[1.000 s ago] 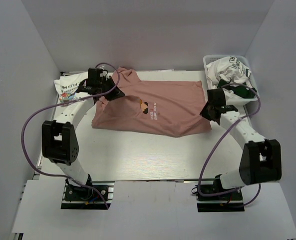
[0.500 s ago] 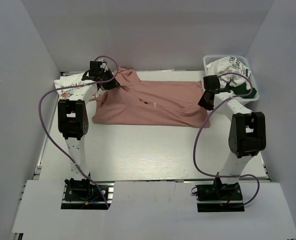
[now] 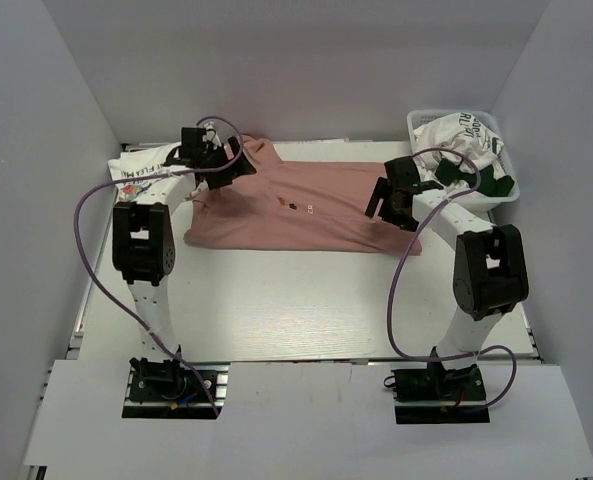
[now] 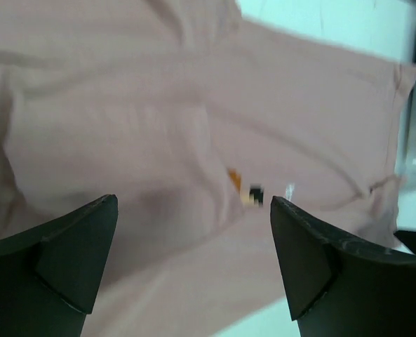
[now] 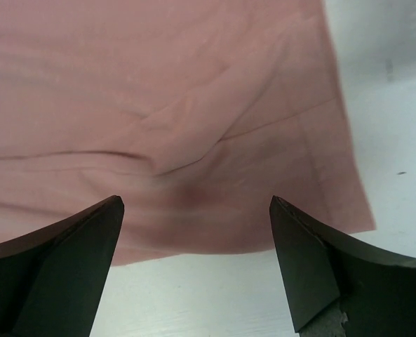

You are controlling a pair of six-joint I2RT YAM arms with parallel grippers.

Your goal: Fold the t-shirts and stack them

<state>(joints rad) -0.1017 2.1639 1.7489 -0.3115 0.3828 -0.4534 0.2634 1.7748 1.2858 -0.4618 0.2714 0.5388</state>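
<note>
A dusty-pink t-shirt lies across the back of the table as a long folded band, with a small pixel print showing on top. My left gripper hovers open over its left end, near the collar. The right gripper hangs open over the shirt's right end. In the left wrist view the pink cloth and print lie below the spread left gripper, nothing between its fingers. In the right wrist view the right gripper spans the shirt's near edge, empty.
A white tee with a colourful print lies at the back left corner. The white lattice basket at the back right holds white tees with green lettering and a dark green one. Grey walls enclose the table.
Both arms carried the shirt's near edge toward the back, folding it into a narrower band. Both grippers then opened, let go of the cloth and drew inward over it.
</note>
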